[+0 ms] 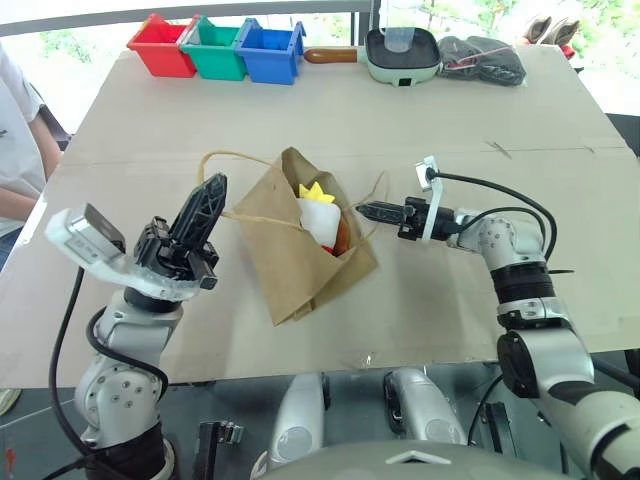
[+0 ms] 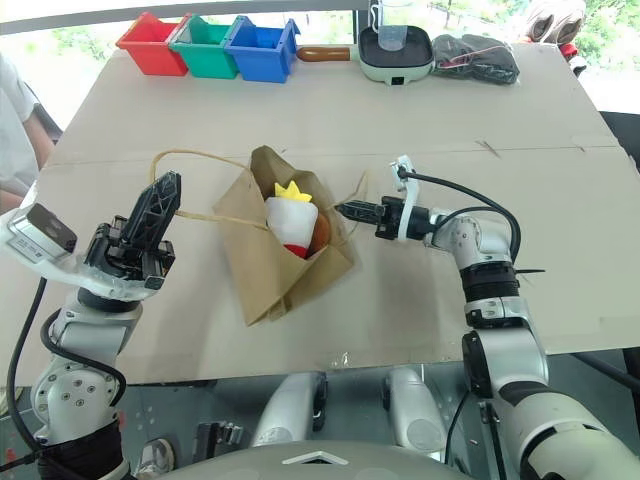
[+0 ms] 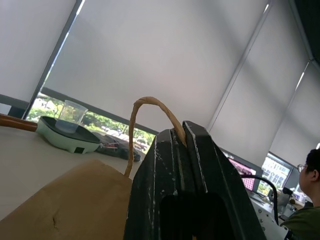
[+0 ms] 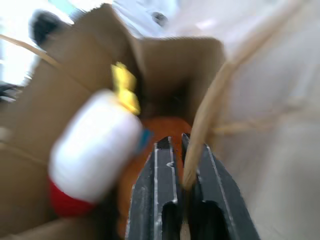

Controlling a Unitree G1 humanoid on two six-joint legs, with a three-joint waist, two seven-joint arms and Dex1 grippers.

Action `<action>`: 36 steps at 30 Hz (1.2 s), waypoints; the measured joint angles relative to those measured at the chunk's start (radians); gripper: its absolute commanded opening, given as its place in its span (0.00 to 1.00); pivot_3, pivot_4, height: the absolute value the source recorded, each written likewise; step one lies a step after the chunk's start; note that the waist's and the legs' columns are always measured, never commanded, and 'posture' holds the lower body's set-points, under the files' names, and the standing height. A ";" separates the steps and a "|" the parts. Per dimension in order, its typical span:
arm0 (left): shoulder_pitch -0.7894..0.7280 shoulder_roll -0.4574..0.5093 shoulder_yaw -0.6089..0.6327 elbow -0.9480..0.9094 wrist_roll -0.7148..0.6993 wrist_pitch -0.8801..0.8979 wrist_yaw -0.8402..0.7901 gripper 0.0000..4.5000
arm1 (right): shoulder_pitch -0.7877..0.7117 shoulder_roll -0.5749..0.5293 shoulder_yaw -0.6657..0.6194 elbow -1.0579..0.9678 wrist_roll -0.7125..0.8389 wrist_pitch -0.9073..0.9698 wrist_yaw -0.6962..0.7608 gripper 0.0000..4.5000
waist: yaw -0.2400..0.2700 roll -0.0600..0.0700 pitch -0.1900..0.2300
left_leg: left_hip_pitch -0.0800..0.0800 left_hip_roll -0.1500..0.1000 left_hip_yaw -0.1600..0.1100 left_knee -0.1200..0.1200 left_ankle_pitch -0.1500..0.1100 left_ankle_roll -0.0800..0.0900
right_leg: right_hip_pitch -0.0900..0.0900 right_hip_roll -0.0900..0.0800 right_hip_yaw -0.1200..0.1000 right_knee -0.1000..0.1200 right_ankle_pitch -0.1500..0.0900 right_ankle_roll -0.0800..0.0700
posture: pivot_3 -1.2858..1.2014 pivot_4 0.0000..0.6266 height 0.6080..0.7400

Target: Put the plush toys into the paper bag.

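Matt, creased brown kraft paper bag (image 1: 300,262) with twisted paper loop handles (image 1: 222,158); soft fuzzy plush toys (image 1: 320,218) inside. Glossy plastic bins (image 1: 218,47) at the cardboard-covered table's (image 1: 400,130) far edge.

Looks like a lab or office test space, not a home. Work surface is a table (image 1: 560,200) covered in plain cardboard sheets, with staged props along the far edge: red, green and blue plastic bins (image 1: 215,47), a small electric frying pan (image 1: 400,55). Tall windows with roller blinds (image 3: 165,60), greenery outside. A seated person (image 3: 307,200) near computer monitors (image 3: 245,170); another person (image 1: 15,140) stands at the table's side.
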 measured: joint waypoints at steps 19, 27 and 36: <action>-0.601 0.141 -0.208 0.550 0.292 0.049 -0.119 0.00 | 0.072 -0.104 -0.138 -0.730 0.405 0.151 -0.387 0.01 | 0.006 0.000 0.001 | -0.001 -0.001 -0.001 -0.002 0.000 0.000 | -0.001 0.000 -0.002 -0.002 0.000 0.000 | 0.52 0.24 1.00; -0.710 0.147 -0.345 0.756 0.483 0.003 -0.332 0.23 | 0.146 -0.174 -0.096 -0.734 0.278 0.056 -0.456 0.20 | -0.011 0.000 0.001 | -0.001 0.000 0.001 -0.006 0.000 0.000 | -0.004 0.001 0.001 0.000 0.000 0.000 | 0.52 0.24 1.00; -0.720 0.160 -0.248 0.780 0.482 0.018 -0.320 1.00 | 0.156 -0.353 -0.130 -0.840 0.335 0.085 -0.450 0.99 | 0.004 0.000 0.001 | -0.011 0.000 -0.001 -0.001 0.000 0.000 | -0.009 -0.001 -0.001 0.000 0.000 0.000 | 0.52 0.24 1.00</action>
